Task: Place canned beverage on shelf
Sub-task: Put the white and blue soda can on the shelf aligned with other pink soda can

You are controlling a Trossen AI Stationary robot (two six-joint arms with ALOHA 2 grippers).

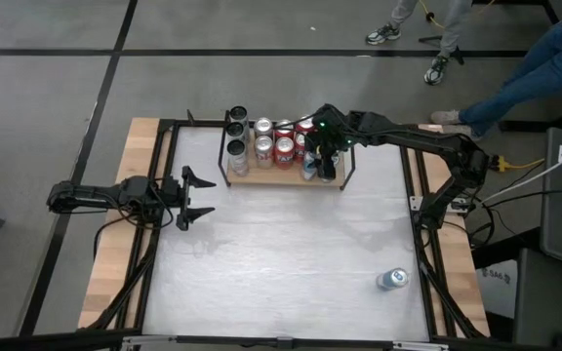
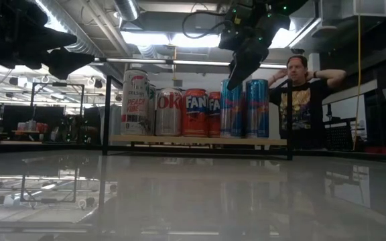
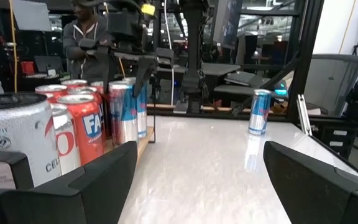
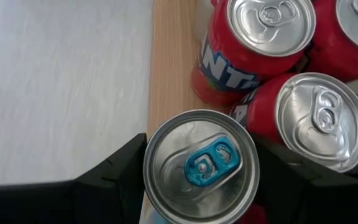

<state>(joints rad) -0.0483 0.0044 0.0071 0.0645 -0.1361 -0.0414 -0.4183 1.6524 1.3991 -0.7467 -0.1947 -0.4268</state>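
The shelf (image 1: 261, 178) is a light-wood board with thin black rods, at the table's far middle. Several cans stand on it: silver ones at its left, red ones in the middle, blue ones at its right end. My right gripper (image 1: 322, 166) hangs over the right end, shut on a slim blue can with a blue tab (image 4: 199, 165). That can stands upright on the board (image 2: 179, 140). My left gripper (image 1: 198, 198) waits open and level at the table's left, holding nothing. Another blue can (image 1: 392, 280) stands alone near the right front. My right gripper has the blue-tabbed can's top between its two fingers (image 4: 114, 180), one on each side of the wall just under the rim (image 4: 151, 168). The fingers slant down from above and from the table's right. The can stands upright, its bottom on the shelf board.
Red cans (image 4: 260, 43) stand close against the held can on the shelf. Black frame rails and wooden planks (image 1: 115, 253) run along the table's left and right edges. People stand beyond the far right corner (image 1: 515, 88); one shows behind the shelf (image 2: 300, 100).
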